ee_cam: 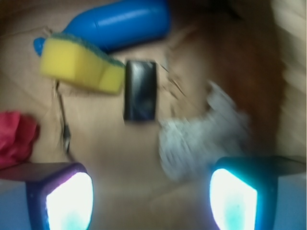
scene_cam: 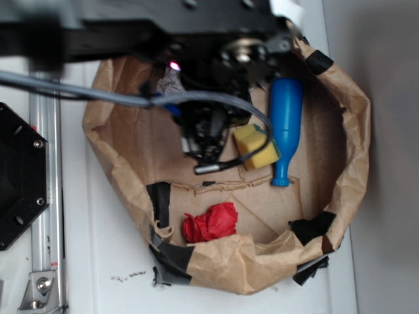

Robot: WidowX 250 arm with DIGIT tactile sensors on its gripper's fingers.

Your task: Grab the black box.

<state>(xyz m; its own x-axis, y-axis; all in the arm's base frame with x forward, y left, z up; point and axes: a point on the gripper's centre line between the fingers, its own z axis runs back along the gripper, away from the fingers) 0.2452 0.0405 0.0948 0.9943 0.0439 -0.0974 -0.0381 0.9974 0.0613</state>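
In the wrist view, going left to right: a crumpled red cloth sits at the 9 o'clock edge, on the brown paper floor. At about 11 o'clock lies the yellow sponge, with a blue bottle stretched behind it toward 12 o'clock. The black box lies just left of the picture's centre, upright in the frame, its left side touching or just beside the sponge's right end. To the right of the box, toward 4 o'clock, is a blurred grey-white crumpled thing; what it is cannot be told.

The claw shows at the bottom edge, its two fingers at 7 and 5 o'clock with glowing pads. The jaws stand wide apart with only bare paper between them; they hold nothing and touch nothing. The box lies at 12 o'clock from the gap, well apart from both fingers and slightly nearer the left one's line.

In the exterior view the arm hangs over the brown paper bag. The box is hidden under it; the sponge, bottle and red cloth show to the right and below.
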